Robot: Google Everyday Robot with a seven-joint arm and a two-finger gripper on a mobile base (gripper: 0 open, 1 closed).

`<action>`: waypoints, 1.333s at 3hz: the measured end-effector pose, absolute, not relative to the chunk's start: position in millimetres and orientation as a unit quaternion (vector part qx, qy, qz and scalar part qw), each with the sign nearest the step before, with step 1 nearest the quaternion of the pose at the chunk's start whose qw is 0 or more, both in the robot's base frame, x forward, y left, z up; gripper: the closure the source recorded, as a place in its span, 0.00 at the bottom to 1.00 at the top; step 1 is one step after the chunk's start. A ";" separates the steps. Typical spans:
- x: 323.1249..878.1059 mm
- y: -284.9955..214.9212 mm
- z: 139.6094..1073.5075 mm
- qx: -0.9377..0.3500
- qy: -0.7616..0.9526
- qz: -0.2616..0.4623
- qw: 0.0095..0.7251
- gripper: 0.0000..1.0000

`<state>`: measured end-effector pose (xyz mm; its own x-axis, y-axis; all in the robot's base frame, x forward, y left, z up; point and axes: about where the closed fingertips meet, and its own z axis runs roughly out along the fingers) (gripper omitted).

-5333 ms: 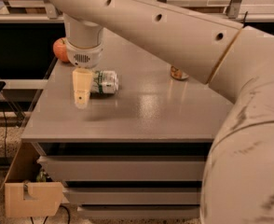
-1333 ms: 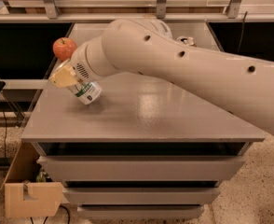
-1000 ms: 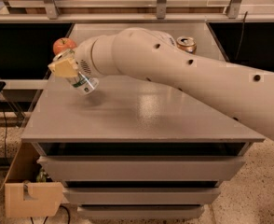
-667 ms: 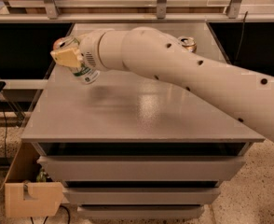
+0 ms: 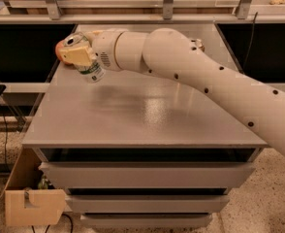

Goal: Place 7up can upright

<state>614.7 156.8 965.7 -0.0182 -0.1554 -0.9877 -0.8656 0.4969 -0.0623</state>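
The 7up can [image 5: 91, 70] is white and silver with a green band, and its silver top points up and slightly left. My gripper [image 5: 79, 56] is shut on it, with a yellowish finger [image 5: 76, 56] across its upper half. The can hangs nearly upright, a little tilted, just above the back left part of the grey table [image 5: 147, 115]. My white arm reaches in from the right across the table's back.
An orange round fruit [image 5: 60, 51] lies at the table's back left edge, right behind the gripper. A bit of a copper-orange can [image 5: 199, 45] peeks out behind the arm at the back right. A cardboard box [image 5: 31, 205] stands on the floor at lower left.
The gripper has lifted the can off the table from lying on its side, carried it up and toward the back left, and turned it close to upright.
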 end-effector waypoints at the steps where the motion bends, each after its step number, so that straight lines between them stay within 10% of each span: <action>1: 614.8 159.1 962.7 -0.390 0.641 0.324 0.576 1.00; 4: 611.9 164.0 948.2 -0.348 0.635 0.367 0.584 1.00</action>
<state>611.9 164.0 948.2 -0.0772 -0.0132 -0.9969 -0.8704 0.4885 0.0609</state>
